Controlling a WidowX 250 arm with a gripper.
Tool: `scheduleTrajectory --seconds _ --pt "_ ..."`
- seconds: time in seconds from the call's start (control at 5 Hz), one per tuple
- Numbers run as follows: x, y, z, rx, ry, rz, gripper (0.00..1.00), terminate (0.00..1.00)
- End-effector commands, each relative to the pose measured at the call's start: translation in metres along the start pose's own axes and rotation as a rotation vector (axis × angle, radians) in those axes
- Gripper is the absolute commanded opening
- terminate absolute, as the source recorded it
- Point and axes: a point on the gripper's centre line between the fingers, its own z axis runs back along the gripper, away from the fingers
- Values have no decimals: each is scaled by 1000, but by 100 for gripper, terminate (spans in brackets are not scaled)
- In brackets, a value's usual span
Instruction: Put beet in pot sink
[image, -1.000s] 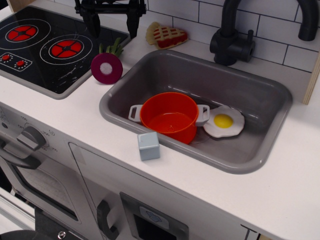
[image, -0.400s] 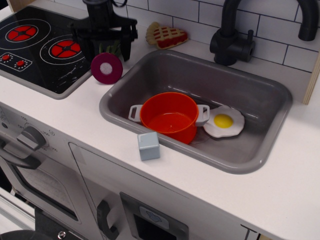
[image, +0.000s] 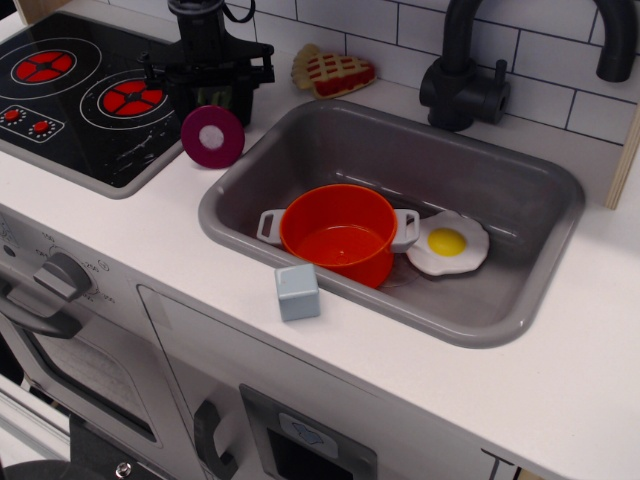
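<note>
The beet (image: 212, 137) stands on the white counter between the stovetop and the sink, its magenta cut face with the white dot turned toward me. My gripper (image: 215, 106) is right behind and above it, low over the green stalks, which it hides. Its jaws look open on either side of the stalks. The orange-red pot (image: 338, 232) with grey handles stands upright and empty in the front left of the grey sink (image: 400, 150), well to the right of the gripper.
A toy fried egg (image: 448, 243) lies in the sink beside the pot. A grey-blue cube (image: 297, 291) sits on the counter just in front of the sink. A lattice pie slice (image: 332, 70) and a black faucet (image: 462, 80) are at the back. The black stovetop (image: 70, 100) is on the left.
My gripper has come down from the top of the view to just behind the beet and now covers its stalks. The beet, pot and other things have not moved.
</note>
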Motion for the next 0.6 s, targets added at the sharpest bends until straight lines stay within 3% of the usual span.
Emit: scheduleTrajectory --seconds 0.0,0.4 --pt "12 -9 26 -16 -89 41 0 0" --pt "-14 -30 68 -135 -169 48 0 0"
